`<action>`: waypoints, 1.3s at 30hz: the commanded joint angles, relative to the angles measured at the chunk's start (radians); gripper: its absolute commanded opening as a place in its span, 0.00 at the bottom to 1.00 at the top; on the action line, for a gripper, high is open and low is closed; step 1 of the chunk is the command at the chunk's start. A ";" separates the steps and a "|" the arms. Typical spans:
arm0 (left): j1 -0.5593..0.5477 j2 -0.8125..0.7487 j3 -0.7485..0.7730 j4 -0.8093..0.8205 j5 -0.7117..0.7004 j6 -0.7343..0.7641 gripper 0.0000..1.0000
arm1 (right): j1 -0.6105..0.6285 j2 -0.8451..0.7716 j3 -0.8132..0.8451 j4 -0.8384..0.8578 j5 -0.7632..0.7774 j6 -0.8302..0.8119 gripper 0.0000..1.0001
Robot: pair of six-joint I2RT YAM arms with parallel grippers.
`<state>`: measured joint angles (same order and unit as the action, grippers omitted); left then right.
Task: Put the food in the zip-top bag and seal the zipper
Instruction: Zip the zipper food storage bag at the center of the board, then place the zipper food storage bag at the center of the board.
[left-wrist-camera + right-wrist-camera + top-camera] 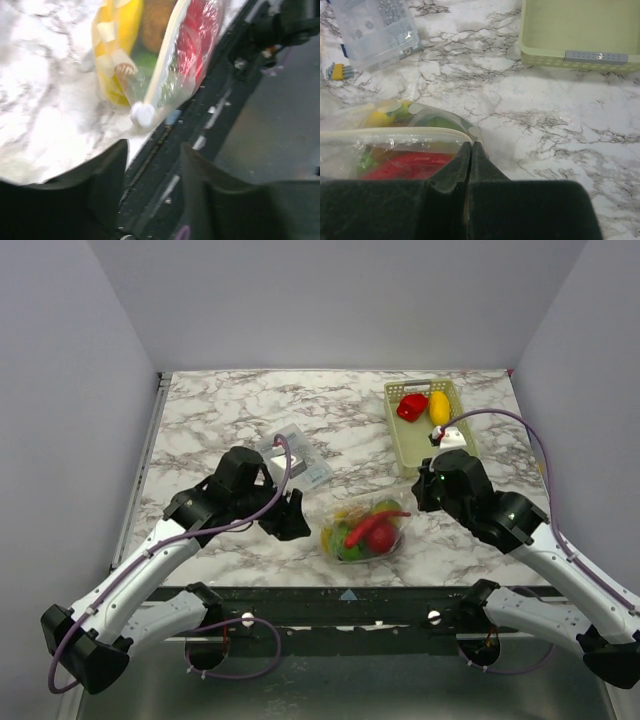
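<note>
The zip-top bag (392, 528) lies on the marble tabletop (230, 400) near its front edge, between the two arms, and most of the food (365, 535) is packed inside it: red, green and yellow pieces showing through the plastic. Two more pieces sit in the pale green basket (403, 445) at the far right, a red one (411, 406) and a yellow one (439, 407). The left gripper (290, 518) sits just left of the bag; in its wrist view the fingers (100, 175) stand apart with nothing between them, and the zipper (167, 60) runs away from them as a cream strip ending in a small white slider (142, 114). The right gripper (471, 147) is at the bag's right end, its fingers pressed together right where the zipper strip stops; whether any plastic is pinched between them I cannot tell. A clear plastic case of small hardware lies behind the left arm, apart from the bag
</note>
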<state>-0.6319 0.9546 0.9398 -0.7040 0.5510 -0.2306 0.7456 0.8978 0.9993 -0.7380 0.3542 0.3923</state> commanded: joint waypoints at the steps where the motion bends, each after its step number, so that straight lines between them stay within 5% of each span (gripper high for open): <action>1: 0.014 -0.052 0.040 -0.043 -0.165 -0.015 0.59 | -0.007 0.044 0.023 -0.027 0.039 0.052 0.00; 7: 0.016 -0.142 0.095 -0.043 -0.399 -0.011 0.74 | -0.008 0.133 0.027 -0.038 0.124 0.185 0.00; 15: 0.017 -0.223 0.081 0.008 -0.357 0.013 0.74 | -0.136 0.174 -0.026 -0.060 0.145 0.400 0.00; 21: 0.017 -0.236 0.053 0.021 -0.331 0.019 0.74 | -0.316 0.049 -0.151 -0.071 0.155 0.500 0.00; 33: 0.000 -0.266 0.007 0.062 -0.263 0.016 0.74 | -0.318 -0.328 -0.151 -0.488 0.295 0.888 0.00; 39: -0.027 -0.255 0.016 0.068 -0.250 0.015 0.74 | -0.319 -0.407 -0.120 -0.565 0.306 0.933 0.00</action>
<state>-0.6441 0.6991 0.9569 -0.6670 0.2668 -0.2249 0.4297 0.4904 0.8604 -1.1988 0.5961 1.2335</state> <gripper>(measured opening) 0.736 0.005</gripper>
